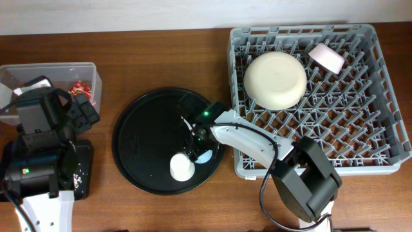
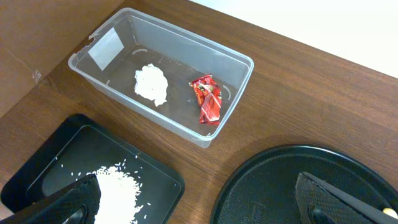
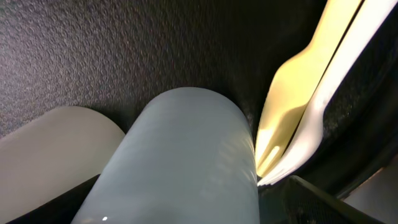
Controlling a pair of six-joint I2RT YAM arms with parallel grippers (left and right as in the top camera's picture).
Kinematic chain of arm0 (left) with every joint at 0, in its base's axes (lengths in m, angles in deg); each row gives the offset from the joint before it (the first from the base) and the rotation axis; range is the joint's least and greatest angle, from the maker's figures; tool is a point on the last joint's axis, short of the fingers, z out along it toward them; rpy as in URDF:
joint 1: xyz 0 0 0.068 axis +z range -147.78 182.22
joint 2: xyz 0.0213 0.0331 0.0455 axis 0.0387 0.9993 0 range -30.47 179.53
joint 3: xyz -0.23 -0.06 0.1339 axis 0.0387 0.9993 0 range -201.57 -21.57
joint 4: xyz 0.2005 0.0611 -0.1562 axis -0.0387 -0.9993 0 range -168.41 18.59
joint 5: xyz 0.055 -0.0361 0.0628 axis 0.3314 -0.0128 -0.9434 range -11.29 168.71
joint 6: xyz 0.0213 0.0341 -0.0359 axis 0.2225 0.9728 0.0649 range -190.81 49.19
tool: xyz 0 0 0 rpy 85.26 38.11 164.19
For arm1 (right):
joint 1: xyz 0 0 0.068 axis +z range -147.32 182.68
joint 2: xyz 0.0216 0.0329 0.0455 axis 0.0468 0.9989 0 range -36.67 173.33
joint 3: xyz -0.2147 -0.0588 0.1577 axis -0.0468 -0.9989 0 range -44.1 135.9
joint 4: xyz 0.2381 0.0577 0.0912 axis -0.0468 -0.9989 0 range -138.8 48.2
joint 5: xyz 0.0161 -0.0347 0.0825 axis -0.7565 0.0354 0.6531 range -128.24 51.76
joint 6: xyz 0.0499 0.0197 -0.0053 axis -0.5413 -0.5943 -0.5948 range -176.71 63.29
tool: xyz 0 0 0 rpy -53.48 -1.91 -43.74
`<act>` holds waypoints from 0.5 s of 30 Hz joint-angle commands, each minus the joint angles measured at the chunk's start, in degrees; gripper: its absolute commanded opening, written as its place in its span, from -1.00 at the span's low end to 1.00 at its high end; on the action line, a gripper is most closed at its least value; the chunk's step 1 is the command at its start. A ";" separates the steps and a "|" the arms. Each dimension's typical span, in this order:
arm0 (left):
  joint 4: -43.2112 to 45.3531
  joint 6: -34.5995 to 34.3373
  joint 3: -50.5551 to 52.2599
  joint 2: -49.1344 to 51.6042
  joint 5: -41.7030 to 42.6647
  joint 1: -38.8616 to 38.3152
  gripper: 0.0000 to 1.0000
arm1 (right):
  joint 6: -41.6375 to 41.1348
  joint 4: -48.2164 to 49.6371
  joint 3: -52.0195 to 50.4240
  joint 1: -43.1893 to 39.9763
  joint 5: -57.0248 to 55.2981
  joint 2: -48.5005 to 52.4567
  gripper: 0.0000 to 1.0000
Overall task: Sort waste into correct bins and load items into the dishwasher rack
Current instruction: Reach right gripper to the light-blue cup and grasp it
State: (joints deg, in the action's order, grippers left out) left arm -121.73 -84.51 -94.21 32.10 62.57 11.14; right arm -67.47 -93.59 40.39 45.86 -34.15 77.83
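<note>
The light blue cup (image 3: 186,162) stands on the round black tray, and it also shows in the overhead view (image 1: 205,155). My right gripper (image 3: 180,211) is open with a finger on each side of the cup, and a small gap is visible at the right finger. The white cup (image 1: 182,167) lies just left of the blue cup. The pale yellow utensil and white fork lie to its right. My left gripper (image 2: 199,211) is open and empty. It hovers between the black tray holding the rice (image 2: 115,190) and the round tray. The clear box (image 2: 239,62) holds the napkin (image 2: 151,84) and the red wrapper (image 2: 207,98).
The grey rack (image 1: 380,96) at the right holds the cream bowl-plate (image 1: 275,79) upside down and the pink bowl (image 1: 327,58) at the back. The round black tray (image 1: 148,142) sits mid-table. My left arm's base covers part of the shallow black tray (image 1: 82,173).
</note>
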 commanded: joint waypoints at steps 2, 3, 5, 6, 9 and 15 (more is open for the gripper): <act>0.04 -0.13 -0.15 -0.28 -0.61 0.28 0.99 | -0.68 0.76 -0.31 0.35 -0.28 0.31 0.84; 0.07 -0.13 -0.15 -0.28 -0.61 0.28 0.99 | -0.68 1.27 -0.28 0.35 -0.26 0.31 0.84; 0.04 -0.13 -0.15 -0.28 -0.61 0.28 0.99 | -0.70 1.11 -0.28 0.35 -0.22 0.31 0.76; 0.04 -0.13 -0.15 -0.28 -0.61 0.28 0.99 | -0.70 1.05 -0.28 0.37 0.02 0.31 0.72; 0.04 -0.13 -0.15 -0.28 -0.61 0.28 0.99 | -0.70 1.09 -0.28 0.35 0.15 0.31 0.53; 0.07 -0.13 -0.15 -0.28 -0.61 0.28 0.99 | -0.70 0.52 0.26 0.35 0.17 0.20 0.35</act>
State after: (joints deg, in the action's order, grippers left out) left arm -121.75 -84.51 -94.21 32.10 62.57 11.14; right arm -67.71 -92.54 40.39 45.86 -34.21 77.83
